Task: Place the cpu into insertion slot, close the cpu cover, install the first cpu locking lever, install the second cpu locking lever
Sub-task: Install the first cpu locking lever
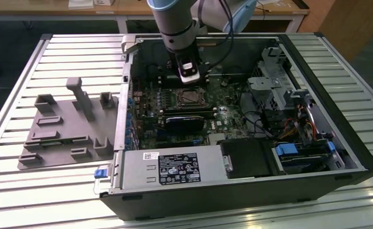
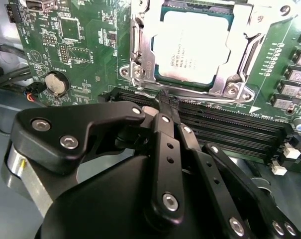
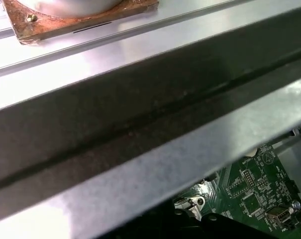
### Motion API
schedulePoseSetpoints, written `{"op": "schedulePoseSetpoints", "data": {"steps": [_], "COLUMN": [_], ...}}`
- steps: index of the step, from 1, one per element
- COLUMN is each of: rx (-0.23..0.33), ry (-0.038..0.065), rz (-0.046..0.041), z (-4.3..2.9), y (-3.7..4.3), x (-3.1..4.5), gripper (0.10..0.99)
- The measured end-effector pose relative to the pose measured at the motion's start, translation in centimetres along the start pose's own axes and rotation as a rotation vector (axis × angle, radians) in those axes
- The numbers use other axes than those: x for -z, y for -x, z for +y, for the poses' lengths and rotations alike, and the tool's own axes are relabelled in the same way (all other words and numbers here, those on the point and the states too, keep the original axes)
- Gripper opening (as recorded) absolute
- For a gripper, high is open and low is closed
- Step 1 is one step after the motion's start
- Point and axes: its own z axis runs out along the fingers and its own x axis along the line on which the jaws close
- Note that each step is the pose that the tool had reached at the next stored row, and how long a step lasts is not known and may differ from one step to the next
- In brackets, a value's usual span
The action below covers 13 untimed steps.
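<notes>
gripper (image 2: 165,102): black fingers are seen pressed together at the tips, with nothing pinched between them; the tips are held just over the edge of the memory slots (image 2: 230,129), close beside the socket corner.
gripper, exterior view (image 1: 191,78): hung from the arm inside the open computer case (image 1: 339,129), just above the socket (image 1: 177,97).
chip (image 2: 197,47): pale silver top, laid flat and seated in the socket.
cover (image 2: 140,40): silver frame is folded down around the chip, and the chip top is seen through its window.
levers (image 2: 250,50): thin metal bars are seen along the sides of the cover; whether they are latched cannot be told.
circuit board (image 2: 85,30): green, spread around the socket; a coin battery (image 2: 55,83) is mounted near the gripper's body.
first wrist view: a grey metal edge of the case (image 3: 140,164) is seen close up, with a patch of green board (image 3: 250,194) past it.
black card (image 1: 186,121): mounted on the board, near the socket.
power unit (image 1: 173,169): fitted at the case's near wall.
table (image 1: 58,52): slatted metal, with the case laid on it.
grey fixture (image 1: 65,129): set on the table at the exterior view's left, beside the case.
</notes>
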Motion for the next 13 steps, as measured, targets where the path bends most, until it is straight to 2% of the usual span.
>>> {"op": "schedulePoseSetpoints", "data": {"steps": [13], "rx": [-0.009], "ry": [-0.005], "rz": [-0.0043], "z": [-0.08], "y": [-0.06], "x": [-0.33], "gripper": [0.102]}}
